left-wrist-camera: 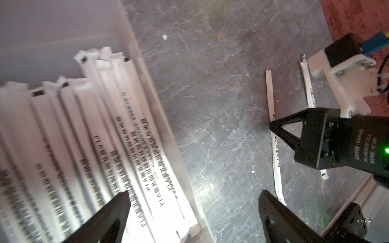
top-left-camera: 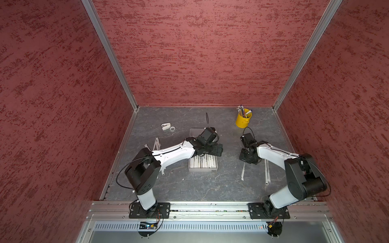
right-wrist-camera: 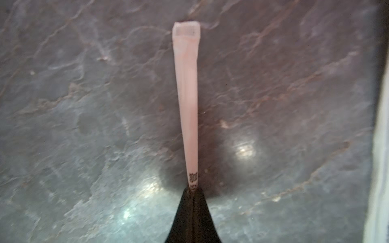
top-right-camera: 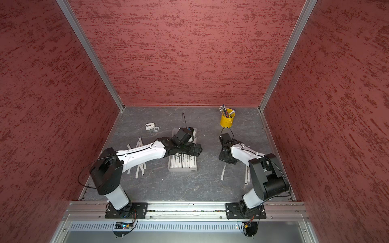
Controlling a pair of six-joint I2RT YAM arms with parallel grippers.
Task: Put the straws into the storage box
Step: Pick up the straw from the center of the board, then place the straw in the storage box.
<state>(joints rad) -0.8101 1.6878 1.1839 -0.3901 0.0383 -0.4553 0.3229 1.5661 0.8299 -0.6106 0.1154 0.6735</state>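
The storage box (top-left-camera: 202, 170) lies mid-table in both top views, a translucent tray holding several printed white straws (left-wrist-camera: 109, 130) side by side. My left gripper (left-wrist-camera: 194, 193) hangs over the box's right edge (top-right-camera: 196, 166), open with nothing between its fingers (left-wrist-camera: 117, 208). To the right, my right gripper (right-wrist-camera: 193, 189) points down at the table, shut on a straw (right-wrist-camera: 186, 94) near its middle. That straw (top-left-camera: 243, 171) sticks out toward the front. Two more loose straws lie beside the right arm. More straws (top-right-camera: 140, 166) lie in a pile under the left arm.
A yellow cup (top-left-camera: 243, 121) with pens stands at the back right. A small white object and a tape roll (top-left-camera: 167, 126) lie at the back left. Red walls close in three sides, and a metal rail (top-left-camera: 210, 207) runs along the front.
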